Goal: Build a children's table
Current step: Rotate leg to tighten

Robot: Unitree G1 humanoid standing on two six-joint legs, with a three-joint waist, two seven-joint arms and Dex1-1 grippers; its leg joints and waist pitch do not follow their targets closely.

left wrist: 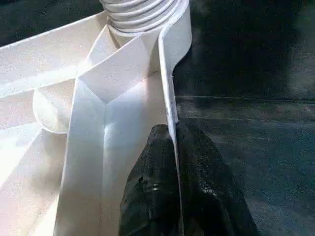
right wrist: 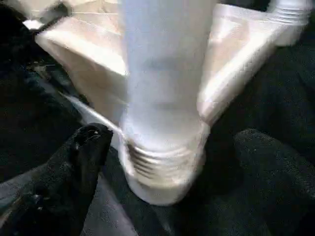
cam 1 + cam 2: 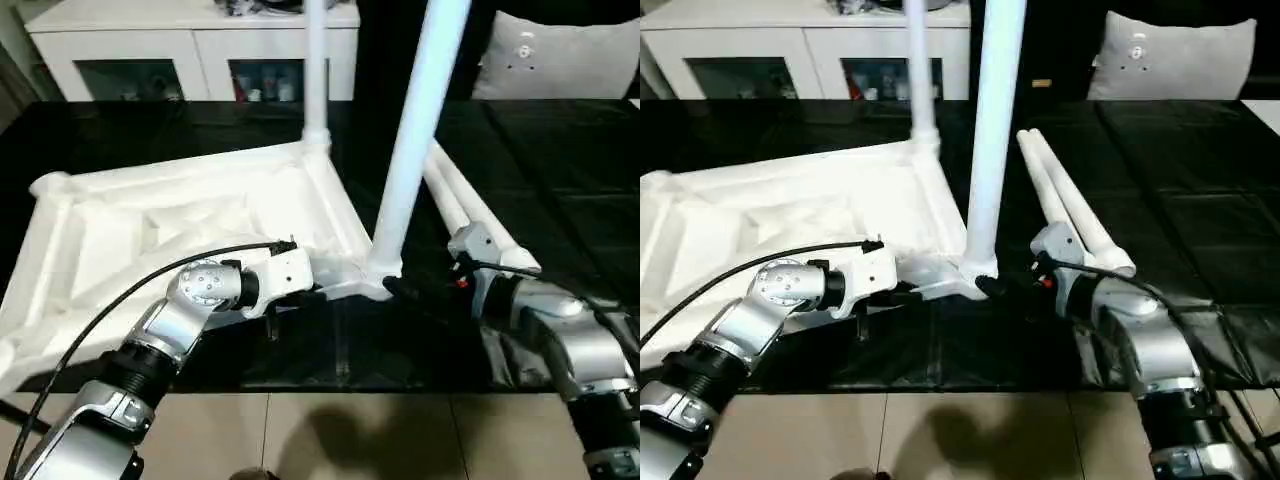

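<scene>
wrist views: left tool [image 1: 173, 162] clenched on tabletop rim [image 1: 170, 93]; right tool [image 2: 170, 162] released, straddling upright leg [image 2: 162, 98].

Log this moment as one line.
left gripper: shut on tabletop rim | right gripper: open around near leg base | two legs: loose

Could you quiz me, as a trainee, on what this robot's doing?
1. How many long round white legs stand upright in corner sockets of the upturned white plastic table top?
2. True or false: the left tool pinches the top's thin rim.
3. Where do the spare legs lie: A on the black surface, B on the white cabinet?

Key: 1. Two: the far leg and the near leg. 2. True. 3. A.
</scene>
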